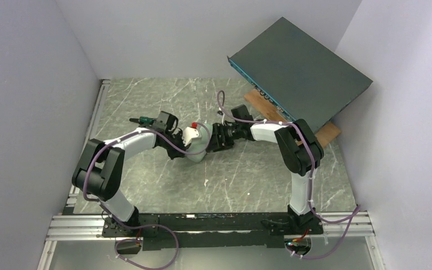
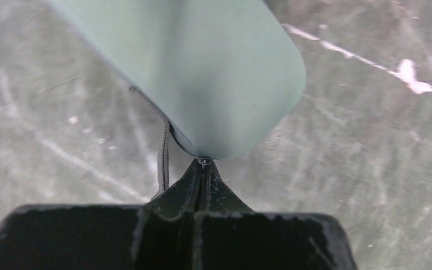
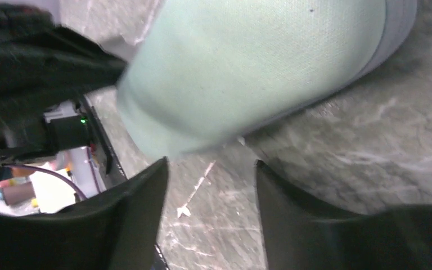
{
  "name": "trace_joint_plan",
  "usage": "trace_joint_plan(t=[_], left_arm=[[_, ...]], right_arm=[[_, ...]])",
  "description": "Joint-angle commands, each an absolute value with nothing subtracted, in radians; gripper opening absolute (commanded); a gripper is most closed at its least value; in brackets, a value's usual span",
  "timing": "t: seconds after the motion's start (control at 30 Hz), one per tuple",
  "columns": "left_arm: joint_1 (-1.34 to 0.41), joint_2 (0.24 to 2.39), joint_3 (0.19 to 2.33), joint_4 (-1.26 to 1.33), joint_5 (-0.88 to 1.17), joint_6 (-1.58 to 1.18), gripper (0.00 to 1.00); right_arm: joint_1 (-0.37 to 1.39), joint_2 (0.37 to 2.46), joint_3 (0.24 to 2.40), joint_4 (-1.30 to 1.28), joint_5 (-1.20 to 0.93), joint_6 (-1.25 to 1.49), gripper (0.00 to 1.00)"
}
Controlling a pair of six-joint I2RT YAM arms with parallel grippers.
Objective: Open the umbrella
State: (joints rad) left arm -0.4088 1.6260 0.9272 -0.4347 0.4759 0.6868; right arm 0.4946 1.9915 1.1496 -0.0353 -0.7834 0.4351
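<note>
No sky-blue umbrella shows in any view. A pale grey-green oblong hard case (image 1: 198, 144) lies at the table's middle between my two grippers. My left gripper (image 1: 183, 138) is at the case's left end. In the left wrist view its jaws (image 2: 204, 165) are pressed together on the small metal zipper pull (image 2: 203, 162) at the edge of the case (image 2: 202, 67), and a dark zipper tape hangs to the left. My right gripper (image 1: 214, 138) is at the case's right end. In the right wrist view it (image 3: 211, 166) is open, with the case (image 3: 247, 67) just beyond its fingertips.
A big dark-grey flat box (image 1: 301, 73) leans tilted at the back right over a wooden board (image 1: 325, 134). A small green-and-black object (image 1: 143, 120) lies left of the left wrist. White walls close in the marbled table (image 1: 230, 180) on three sides.
</note>
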Motion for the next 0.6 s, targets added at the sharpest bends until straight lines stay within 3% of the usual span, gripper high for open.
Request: trace_joint_plan(t=[0.0, 0.1, 0.33, 0.57], left_arm=[[-0.348, 1.653, 0.995, -0.441, 0.531, 0.683, 0.0], [-0.328, 1.671, 1.012, -0.442, 0.536, 0.698, 0.0], [-0.3, 1.713, 1.041, -0.472, 0.568, 0.733, 0.0], [-0.265, 1.756, 1.084, -0.504, 0.615, 0.725, 0.0]], right_arm=[[0.498, 1.918, 1.11, -0.133, -0.749, 0.177, 0.7], [0.494, 1.815, 1.073, -0.19, -0.715, -0.03, 0.77], [0.492, 1.64, 1.006, -0.07, -0.69, -0.512, 0.81], [0.485, 1.701, 1.003, 0.1, -0.789, -0.985, 0.83]])
